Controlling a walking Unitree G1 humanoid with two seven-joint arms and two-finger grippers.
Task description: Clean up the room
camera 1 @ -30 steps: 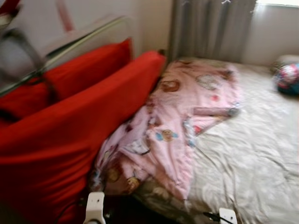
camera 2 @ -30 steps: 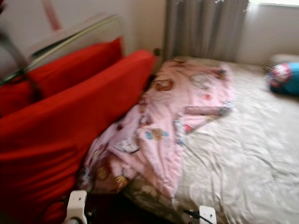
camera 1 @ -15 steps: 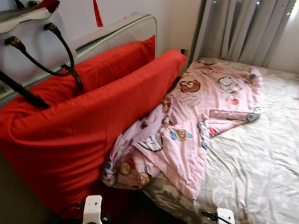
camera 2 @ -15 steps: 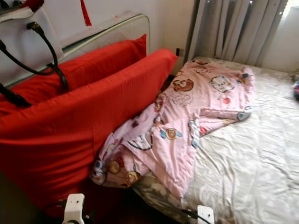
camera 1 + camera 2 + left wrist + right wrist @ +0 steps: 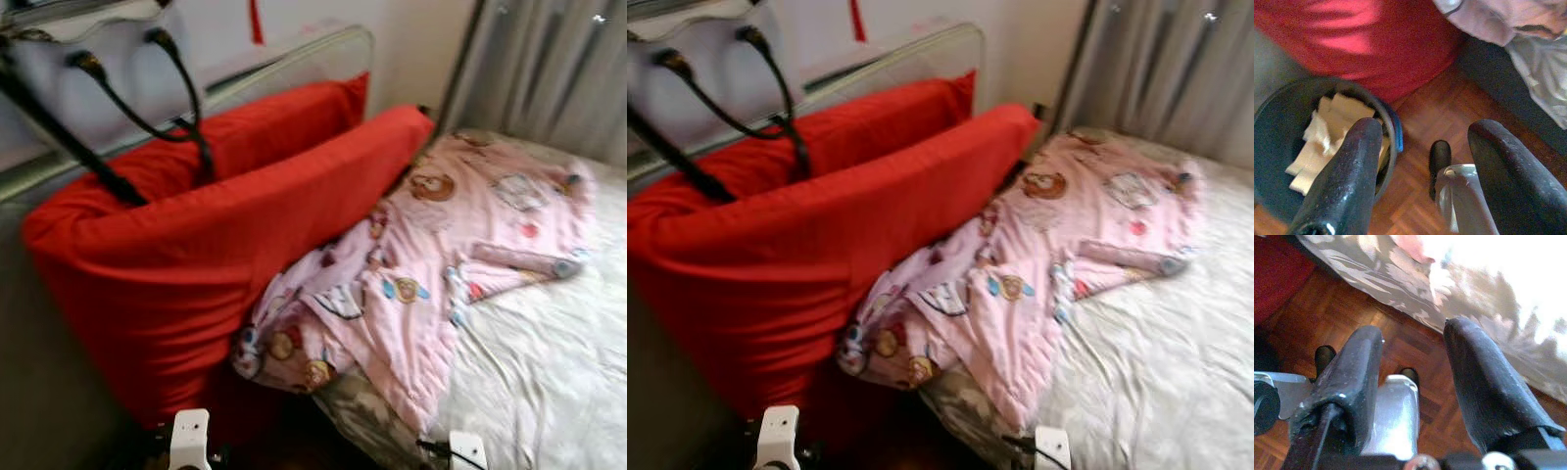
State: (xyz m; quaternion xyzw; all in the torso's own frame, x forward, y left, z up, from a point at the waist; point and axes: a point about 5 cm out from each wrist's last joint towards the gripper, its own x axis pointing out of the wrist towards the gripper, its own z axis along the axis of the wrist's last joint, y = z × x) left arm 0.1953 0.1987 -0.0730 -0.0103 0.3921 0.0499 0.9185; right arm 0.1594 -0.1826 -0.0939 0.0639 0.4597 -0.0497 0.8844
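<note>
Bed [image 5: 549, 372], grey curtains [image 5: 549, 78], seemingly parquet floor [image 5: 1352, 318]

Curtains [image 5: 558, 78]: grey, pleated, hanging at far right behind the bed. Wall [image 5: 411, 39]: pale, plain, far centre. Mattress [image 5: 294, 61]: pale, quilted, stood on its side, far left behind the cushions. Floor [image 5: 1327, 318]: dark reddish wood parquet, near, running beneath the bed's edge.
</note>
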